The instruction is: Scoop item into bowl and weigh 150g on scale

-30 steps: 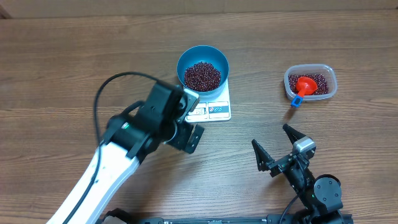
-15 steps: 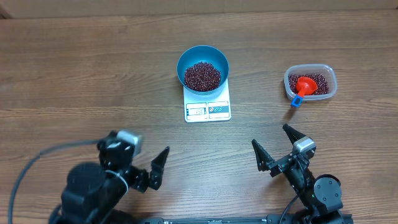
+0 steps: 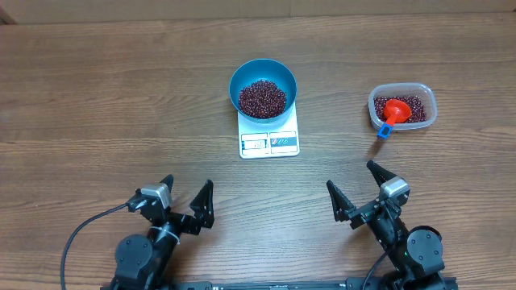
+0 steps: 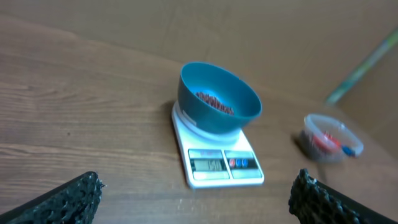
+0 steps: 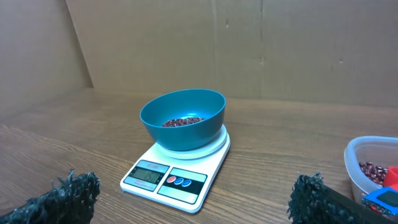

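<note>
On the scale, beans in the bowl look loose, spill-prone, prob. best moved w/ scoop by its handle; left tool & right tool spread, empty.

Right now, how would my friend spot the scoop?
On the wooden table, look right of the white scale to the clear plastic tub of beans. The scoop lies in it, the only bright red thing, its blue handle tip poking over the rim.
</note>
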`<action>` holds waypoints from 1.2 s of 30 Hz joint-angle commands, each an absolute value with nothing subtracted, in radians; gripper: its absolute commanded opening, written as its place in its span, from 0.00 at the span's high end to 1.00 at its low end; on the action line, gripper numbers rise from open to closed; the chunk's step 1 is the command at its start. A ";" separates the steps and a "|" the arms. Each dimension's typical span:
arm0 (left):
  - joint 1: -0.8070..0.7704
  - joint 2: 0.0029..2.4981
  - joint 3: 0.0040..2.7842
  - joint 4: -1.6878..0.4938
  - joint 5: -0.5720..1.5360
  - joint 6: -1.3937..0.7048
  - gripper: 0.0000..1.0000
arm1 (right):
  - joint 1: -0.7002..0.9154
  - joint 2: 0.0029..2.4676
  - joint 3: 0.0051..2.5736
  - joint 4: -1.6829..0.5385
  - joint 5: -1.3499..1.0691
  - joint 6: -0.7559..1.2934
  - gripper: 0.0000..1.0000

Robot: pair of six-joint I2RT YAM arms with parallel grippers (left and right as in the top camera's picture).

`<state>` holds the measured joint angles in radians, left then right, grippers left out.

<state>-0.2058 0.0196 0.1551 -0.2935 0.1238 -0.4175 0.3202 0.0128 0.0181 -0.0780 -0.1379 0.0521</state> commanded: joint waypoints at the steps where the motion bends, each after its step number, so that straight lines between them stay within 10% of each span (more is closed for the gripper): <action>1: -0.188 0.003 0.084 -0.183 0.114 -0.516 0.00 | 0.318 0.003 0.008 -0.073 -0.128 0.056 0.00; 36: -0.190 0.004 0.005 -0.078 -0.004 -0.369 0.00 | 0.318 0.003 0.008 -0.073 -0.128 0.056 0.00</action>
